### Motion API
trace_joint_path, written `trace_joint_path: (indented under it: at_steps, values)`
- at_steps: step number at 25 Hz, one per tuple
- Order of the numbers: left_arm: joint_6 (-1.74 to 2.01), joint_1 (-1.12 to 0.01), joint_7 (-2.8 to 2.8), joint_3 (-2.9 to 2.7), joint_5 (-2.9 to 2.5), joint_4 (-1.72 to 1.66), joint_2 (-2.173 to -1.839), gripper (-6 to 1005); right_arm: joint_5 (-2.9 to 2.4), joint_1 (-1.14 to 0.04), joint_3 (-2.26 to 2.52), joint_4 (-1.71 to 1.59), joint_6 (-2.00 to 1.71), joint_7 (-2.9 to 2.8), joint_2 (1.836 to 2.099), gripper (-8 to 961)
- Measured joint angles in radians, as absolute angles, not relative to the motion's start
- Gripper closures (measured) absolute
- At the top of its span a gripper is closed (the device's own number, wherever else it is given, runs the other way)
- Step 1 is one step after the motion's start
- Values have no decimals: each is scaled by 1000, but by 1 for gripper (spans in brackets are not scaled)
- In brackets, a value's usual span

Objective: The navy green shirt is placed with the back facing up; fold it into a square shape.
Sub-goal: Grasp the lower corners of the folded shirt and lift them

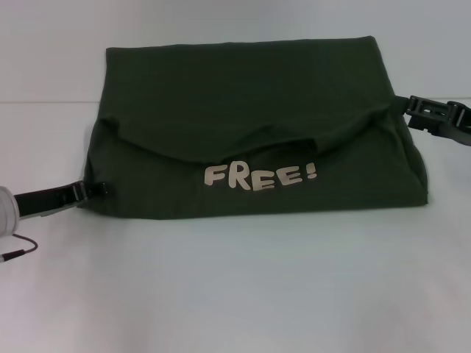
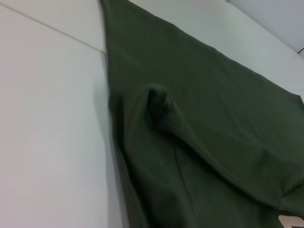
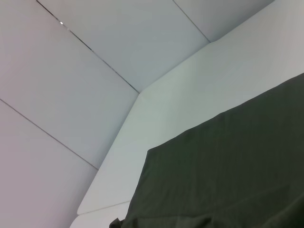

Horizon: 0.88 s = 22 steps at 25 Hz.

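The navy green shirt (image 1: 243,95) lies folded into a wide rectangle on the white table (image 1: 235,294). A plain upper flap overlaps a lower layer bearing whitish "FREE!" lettering (image 1: 260,176). My left gripper (image 1: 103,189) touches the shirt's near left corner. My right gripper (image 1: 409,105) hovers open above the right edge, where the upper flap's corner rises toward it. In the left wrist view the shirt (image 2: 204,133) shows a raised wrinkle (image 2: 159,102). The right wrist view shows a flat edge of the shirt (image 3: 228,175) on the table.
White table surface (image 1: 235,294) surrounds the cloth, with wide room in front. A thin cable (image 1: 18,250) hangs by the left arm at the left border. White wall panels (image 3: 71,71) stand beyond the table's far edge.
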State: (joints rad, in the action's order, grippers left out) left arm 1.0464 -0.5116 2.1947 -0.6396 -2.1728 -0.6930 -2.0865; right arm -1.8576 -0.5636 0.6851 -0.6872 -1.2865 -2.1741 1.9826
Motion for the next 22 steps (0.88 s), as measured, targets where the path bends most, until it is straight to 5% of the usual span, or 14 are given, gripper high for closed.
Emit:
trace_joint_path:
  at_steps: [7,9,16,22]
  values:
    - [1060,-516,2213,-639,-2180,-698,-2075,636,-1877,-567,700,-688,-1309,-2189,1967,98]
    - [1068,-524,2234,-639,-2193,-699,-2067,755,-1904,-571,702,-694,-1325,-2207,1960,102]
    - [1151,-570,2326,-631,-2223,-704,-2029,988,-2151,-634,709,-705,-1367,-2334,1900,117]
    - [1162,-599,2378,-617,-2225,-704,-2014,986,-2409,-693,708,-767,-1328,-2435,1898,129]
